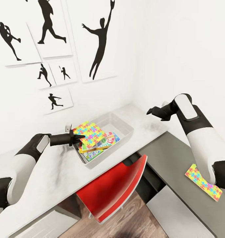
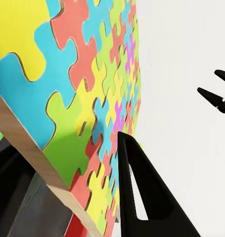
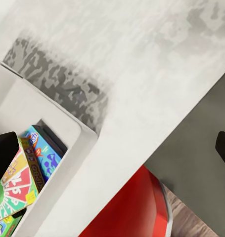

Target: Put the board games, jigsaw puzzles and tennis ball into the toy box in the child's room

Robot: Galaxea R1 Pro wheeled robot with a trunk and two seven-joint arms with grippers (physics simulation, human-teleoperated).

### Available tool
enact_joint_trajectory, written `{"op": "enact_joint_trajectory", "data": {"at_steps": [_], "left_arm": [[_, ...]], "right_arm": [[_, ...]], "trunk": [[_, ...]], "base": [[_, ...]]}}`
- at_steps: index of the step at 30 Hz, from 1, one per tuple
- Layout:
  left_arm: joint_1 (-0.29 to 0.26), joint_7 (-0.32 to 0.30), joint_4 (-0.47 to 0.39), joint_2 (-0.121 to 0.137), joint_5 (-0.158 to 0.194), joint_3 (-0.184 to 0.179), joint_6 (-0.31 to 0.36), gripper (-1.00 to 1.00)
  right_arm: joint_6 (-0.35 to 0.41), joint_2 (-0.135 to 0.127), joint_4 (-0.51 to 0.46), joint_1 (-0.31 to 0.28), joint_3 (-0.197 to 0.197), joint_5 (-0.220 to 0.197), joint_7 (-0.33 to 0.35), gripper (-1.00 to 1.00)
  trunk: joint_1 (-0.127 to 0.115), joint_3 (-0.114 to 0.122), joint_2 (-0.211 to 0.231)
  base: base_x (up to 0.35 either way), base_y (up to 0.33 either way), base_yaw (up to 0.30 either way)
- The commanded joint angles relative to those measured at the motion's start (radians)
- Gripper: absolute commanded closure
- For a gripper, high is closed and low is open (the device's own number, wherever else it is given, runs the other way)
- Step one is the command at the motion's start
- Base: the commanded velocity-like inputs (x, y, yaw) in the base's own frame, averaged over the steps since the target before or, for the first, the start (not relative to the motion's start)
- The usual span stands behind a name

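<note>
My left gripper is shut on the edge of a jigsaw puzzle, holding it tilted over the near end of the grey toy box on the table. In the left wrist view the puzzle looms close beside one dark finger. Printed board games lie stacked inside the box, also seen as board games in the right wrist view. A second jigsaw puzzle lies flat on the lower dark grey section. My right gripper hovers open above the table's far right. The tennis ball is out of view.
A red chair is pushed under the table below the toy box. Baseball-player silhouette pictures hang on the white wall behind. The dark grey desk section runs along the right, with wood floor below.
</note>
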Motion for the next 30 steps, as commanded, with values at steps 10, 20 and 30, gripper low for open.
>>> {"op": "enact_joint_trajectory", "data": {"at_steps": [10, 20, 30], "left_arm": [[-0.001, -0.006, 0.0, 0.0, -0.004, 0.004, 0.003, 1.0], [-0.001, -0.003, -0.002, -0.001, -0.006, 0.004, 0.003, 1.0], [-0.001, -0.006, -0.04, 0.002, -0.007, 0.004, 0.004, 1.0]], "right_arm": [[0.0, -0.001, -0.001, 0.0, 0.005, -0.011, -0.01, -1.0], [0.0, -0.001, -0.001, 0.0, 0.006, -0.01, -0.01, -1.0], [0.0, -0.001, -0.001, 0.0, 0.004, -0.008, -0.01, -1.0]], "trunk": [[0.001, -0.018, -0.002], [0.001, -0.035, -0.002], [0.001, -0.039, -0.002]], "base": [[0.0, 0.0, 0.0], [0.062, 0.0, 0.0], [0.027, 0.0, 0.0]]}}
